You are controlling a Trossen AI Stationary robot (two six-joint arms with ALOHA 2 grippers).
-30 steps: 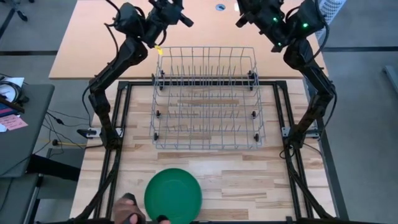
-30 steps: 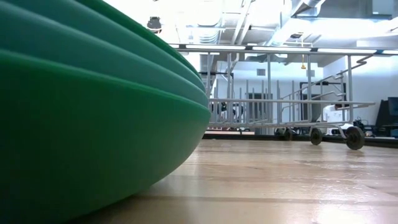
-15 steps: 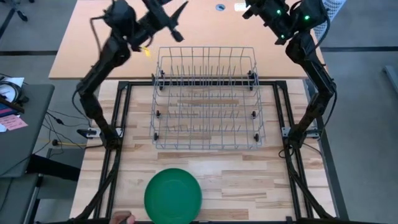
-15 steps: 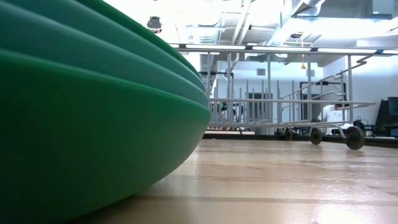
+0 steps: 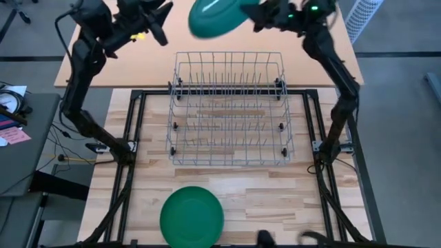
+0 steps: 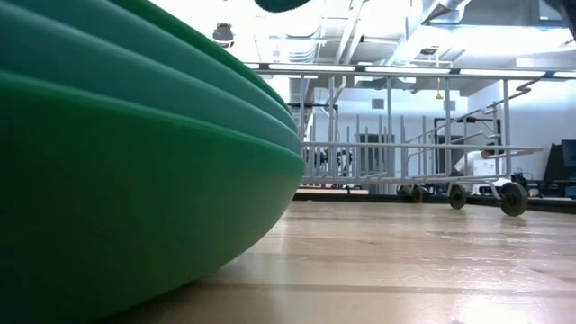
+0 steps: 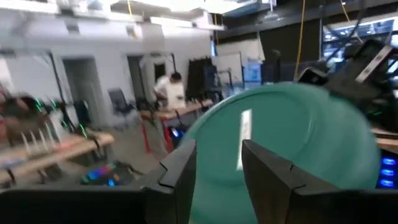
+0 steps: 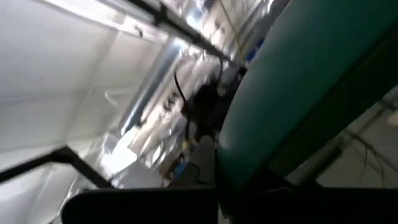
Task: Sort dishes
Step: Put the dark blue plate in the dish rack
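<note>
Item 1, teal plate (image 5: 215,18): I have it gripped by its rim in the right end effector (image 5: 256,15), raised high beyond the far edge of the wire rack (image 5: 229,107), well clear of the tines. I judge it is held by the edge so it can go down upright between them.

Item 2, green plate (image 5: 192,216): lies flat on the desk (image 5: 275,203) near the front edge, apart from the rack, awaiting its turn. In the low view it fills the left side and seems to show several stacked rims, so I cannot say whether it is one dish or a pile.

Item 3, left end effector (image 5: 153,24): raised beside the teal plate, fingers parted, holding nothing.

Obscured: the right fingers' contact is blurred in the wrist view. Dark shapes at the front desk edge are cut off; I cannot identify them.
</note>
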